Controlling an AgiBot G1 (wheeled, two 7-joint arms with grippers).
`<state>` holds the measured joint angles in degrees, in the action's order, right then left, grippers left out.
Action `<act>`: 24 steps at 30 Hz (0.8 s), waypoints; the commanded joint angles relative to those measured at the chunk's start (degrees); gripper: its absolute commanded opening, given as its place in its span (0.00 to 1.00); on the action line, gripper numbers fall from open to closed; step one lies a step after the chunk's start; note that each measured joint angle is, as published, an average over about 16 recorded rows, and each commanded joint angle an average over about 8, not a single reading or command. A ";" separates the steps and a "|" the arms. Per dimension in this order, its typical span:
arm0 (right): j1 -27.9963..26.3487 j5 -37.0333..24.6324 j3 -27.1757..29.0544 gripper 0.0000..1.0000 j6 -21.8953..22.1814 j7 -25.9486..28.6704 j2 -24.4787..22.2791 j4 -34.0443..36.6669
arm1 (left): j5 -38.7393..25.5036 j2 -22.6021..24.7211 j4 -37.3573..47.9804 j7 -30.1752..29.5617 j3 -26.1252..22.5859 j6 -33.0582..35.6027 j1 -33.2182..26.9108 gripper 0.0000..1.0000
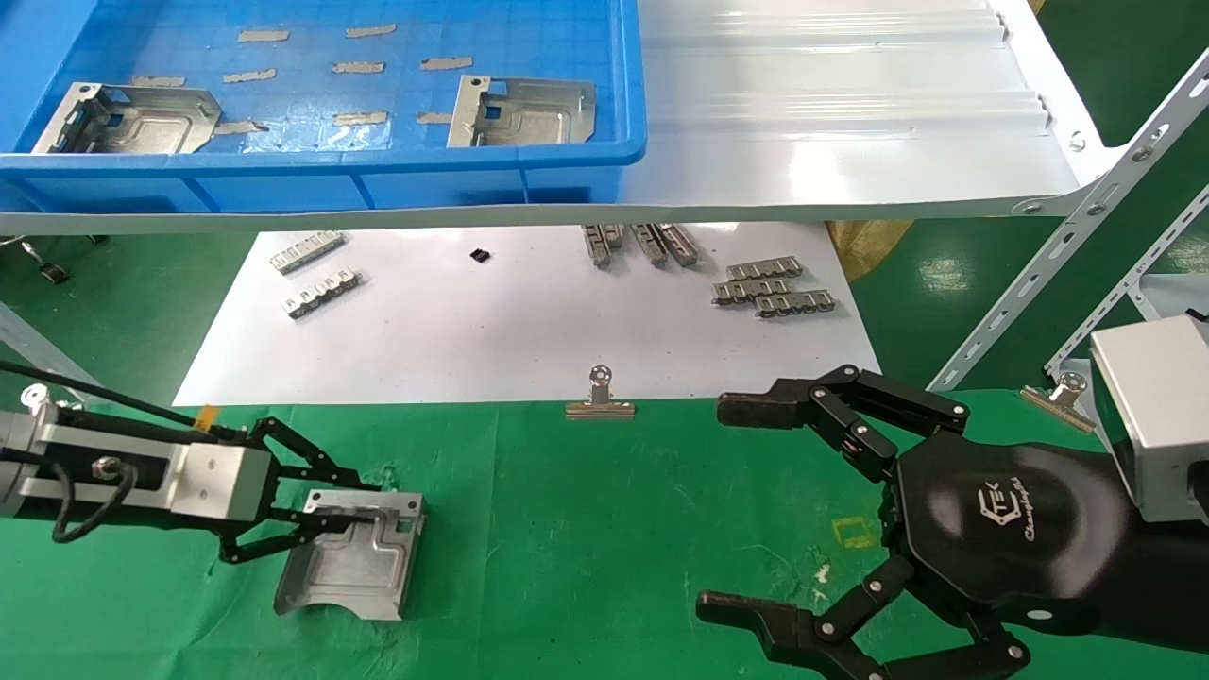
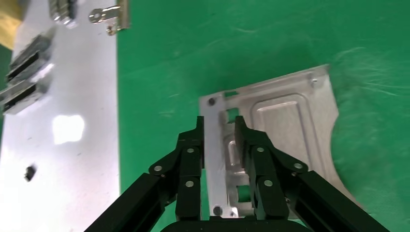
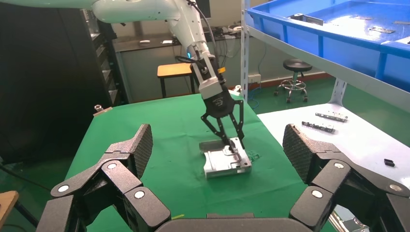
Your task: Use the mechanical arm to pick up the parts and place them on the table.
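One part (image 1: pixel 351 557) on green table (image 1: pixel 586 529), left claw (image 1: pixel 326 515) releasing it

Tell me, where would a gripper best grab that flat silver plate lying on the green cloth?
By the straight edge with the folded tabs and cutouts on the plate, coming from above. The raised tabs give thin fingers something to pinch. The left gripper already has that strip between its fingers; the right gripper is open, off to the side.

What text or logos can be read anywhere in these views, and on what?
"TEK": white logo on the glossy black hexagonal palm of the right gripper.
Below it, a white cursive word, too small to read for sure.
A small white mark on the left gripper body, unreadable.
Nothing else carries text.
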<state>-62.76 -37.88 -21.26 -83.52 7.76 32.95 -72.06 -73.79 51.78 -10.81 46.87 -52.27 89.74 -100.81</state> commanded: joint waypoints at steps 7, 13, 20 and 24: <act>0.00 0.00 0.00 1.00 0.00 0.00 0.00 0.00 | 2.82 0.05 4.47 -2.46 1.19 1.04 -0.92 1.00; 0.00 0.01 0.00 1.00 0.01 0.00 0.00 0.01 | 9.00 -1.29 7.67 -8.75 4.63 1.82 1.75 1.00; 0.01 0.02 0.00 1.00 0.01 -0.01 -0.01 0.02 | 11.02 -1.81 8.41 -10.23 5.73 1.94 3.29 1.00; 0.01 0.02 0.00 1.00 0.01 -0.01 -0.01 0.02 | 10.72 -1.78 7.77 -10.10 5.66 1.91 3.13 1.00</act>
<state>-62.75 -37.87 -21.26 -83.50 7.75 32.94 -72.04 -62.62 49.74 -3.88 35.97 -46.10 91.57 -97.05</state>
